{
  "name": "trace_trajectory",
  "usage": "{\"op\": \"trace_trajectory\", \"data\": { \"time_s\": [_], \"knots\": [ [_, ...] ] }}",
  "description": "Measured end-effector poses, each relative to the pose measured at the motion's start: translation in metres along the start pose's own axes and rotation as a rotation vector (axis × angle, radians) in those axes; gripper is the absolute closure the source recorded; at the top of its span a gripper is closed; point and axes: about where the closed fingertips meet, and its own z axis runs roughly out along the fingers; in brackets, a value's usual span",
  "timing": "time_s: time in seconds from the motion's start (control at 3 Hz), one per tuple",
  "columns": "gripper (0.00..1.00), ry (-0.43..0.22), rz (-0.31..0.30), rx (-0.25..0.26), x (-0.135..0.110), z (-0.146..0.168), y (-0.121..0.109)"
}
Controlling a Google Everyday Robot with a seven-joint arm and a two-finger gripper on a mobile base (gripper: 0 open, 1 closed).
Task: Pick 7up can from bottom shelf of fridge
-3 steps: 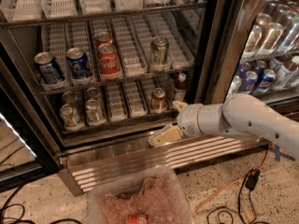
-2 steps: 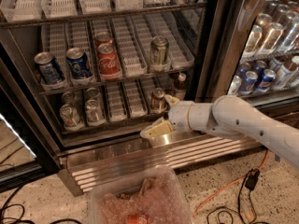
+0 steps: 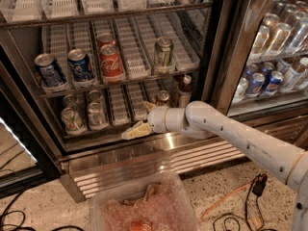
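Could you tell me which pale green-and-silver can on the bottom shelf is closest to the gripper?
The front can in the cluster's right-hand lane; the others stand behind or left of it. The gripper is just right of it.

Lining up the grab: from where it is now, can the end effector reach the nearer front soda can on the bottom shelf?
Probably yes. The end effector hangs at the front edge of the bottom shelf, just right of that can, and nothing visible lies between them.

Speckled floor (image 3: 226,186), black cables (image 3: 19,219) at left, orange cable (image 3: 230,196) at right. 2nd drinks cooler (image 3: 269,76) on right. Claw (image 3: 136,124) spread, by bottom shelf (image 3: 96,141).
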Motion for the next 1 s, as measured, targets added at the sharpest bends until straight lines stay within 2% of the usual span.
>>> {"op": "trace_trajectory", "data": {
  "time_s": [0.33, 1.0],
  "knots": [
    [0.0, -0.001, -0.009, -0.072, 0.004, 0.039, 0.012],
    [0.0, -0.036, -0.062, -0.148, -0.009, 0.082, 0.03]
  ]
}}
